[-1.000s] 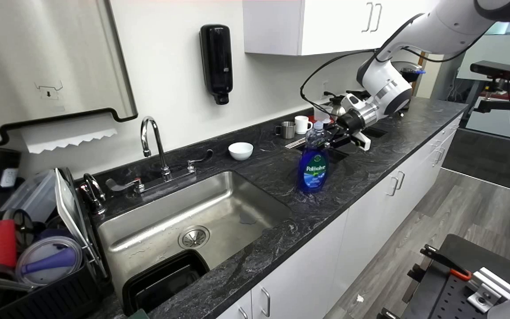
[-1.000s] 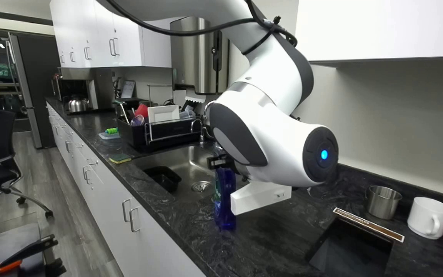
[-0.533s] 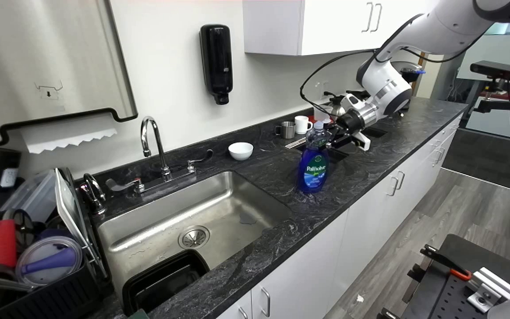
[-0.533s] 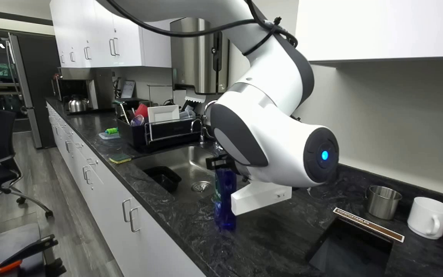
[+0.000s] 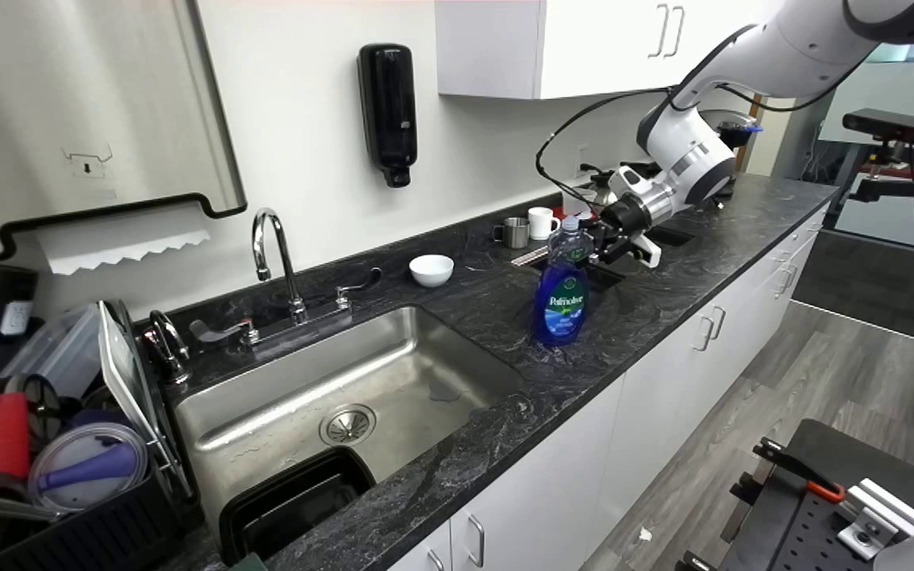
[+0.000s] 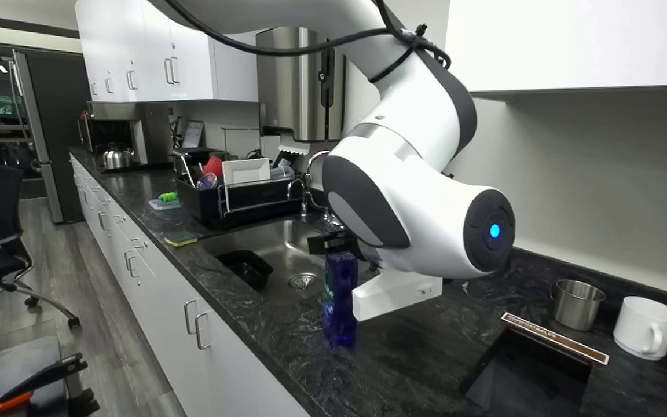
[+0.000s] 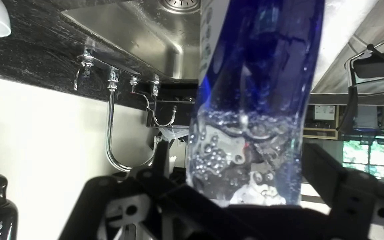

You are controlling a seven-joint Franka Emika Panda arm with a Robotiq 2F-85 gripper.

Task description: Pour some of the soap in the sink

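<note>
The soap, a clear bottle (image 5: 560, 293) of blue liquid with a green-and-blue label and pale cap, stands upright on the dark counter beside the sink (image 5: 417, 420). My gripper (image 7: 242, 163) is open around the bottle's clear upper part. In the wrist view, which is upside down, one finger (image 7: 161, 155) stands left of the bottle and one right, with a gap visible only on the left side. The cap is out of that view. In an exterior view a black finger (image 6: 319, 244) shows at the upper bottle, and the wrist hides the rest of the gripper.
A black tub (image 5: 298, 500) sits in the basin near the drain (image 5: 347, 424). The faucet (image 5: 278, 262) rises behind it. A white bowl (image 5: 431, 270), a metal cup (image 5: 513, 233) and a white mug (image 5: 542, 223) stand along the wall. A counter opening (image 6: 533, 370) lies near the arm.
My gripper has opened wider, its fingers moving apart around the bottle. The arm has shifted slightly, while the bottle has stayed in its place on the counter.
</note>
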